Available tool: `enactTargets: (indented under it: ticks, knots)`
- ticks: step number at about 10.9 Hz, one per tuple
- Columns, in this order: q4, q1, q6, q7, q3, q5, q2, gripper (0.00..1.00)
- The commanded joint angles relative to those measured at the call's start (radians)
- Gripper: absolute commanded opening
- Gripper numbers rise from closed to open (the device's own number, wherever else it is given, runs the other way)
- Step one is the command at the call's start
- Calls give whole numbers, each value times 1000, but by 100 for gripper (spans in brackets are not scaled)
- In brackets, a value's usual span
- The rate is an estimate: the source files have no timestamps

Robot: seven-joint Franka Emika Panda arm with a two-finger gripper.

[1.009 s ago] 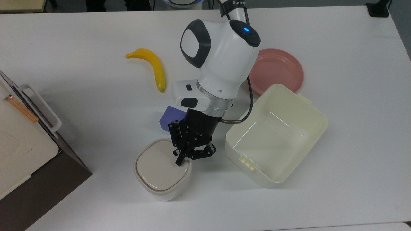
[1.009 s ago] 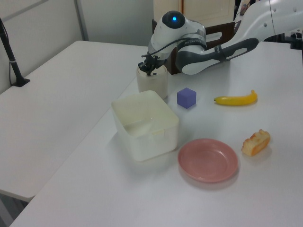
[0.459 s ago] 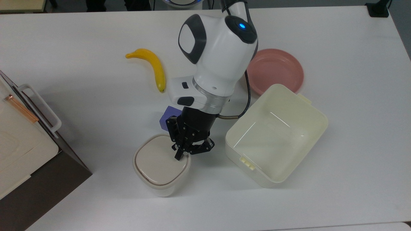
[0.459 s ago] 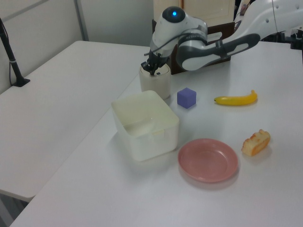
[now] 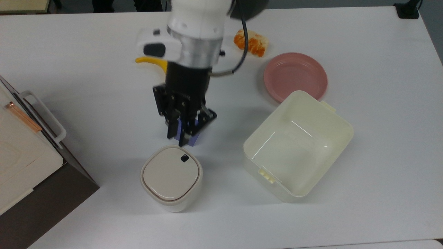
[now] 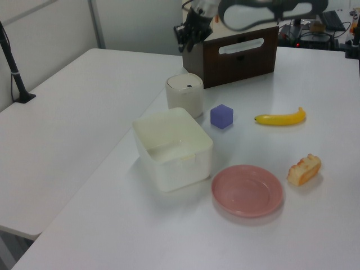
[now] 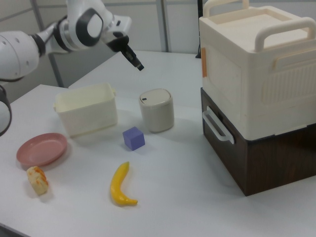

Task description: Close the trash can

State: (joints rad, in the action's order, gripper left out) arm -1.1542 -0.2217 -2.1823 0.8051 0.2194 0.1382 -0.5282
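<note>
One trash can [image 5: 171, 181], lid shut

No lettering, label, brand, number or sign can be read on anything in these views.

White table [image 5: 363, 180] w/ 2nd white table [image 6: 62, 112] adjacent, grey wall [image 6: 135, 22].
</note>
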Motion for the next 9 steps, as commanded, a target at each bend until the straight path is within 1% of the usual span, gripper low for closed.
enactTargets:
  ticks: [1,2,3,4,5,6,7,8,9]
  knots:
    - [-88,-10,366,-435,0,-99,152,100]
    - [-101,-11,535,-581,1,-129,206,100]
    - [-143,-15,652,-662,0,-123,265,100]
    - [-192,-5,691,-682,0,-129,346,100]
    - [-240,2,694,-691,8,-143,426,100]
    - [-292,19,684,-698,11,-152,483,100]
    - [-336,12,659,-699,11,-152,503,100]
    - [-385,5,563,-696,9,-152,516,100]
    - [-448,5,517,-686,9,-152,557,100]
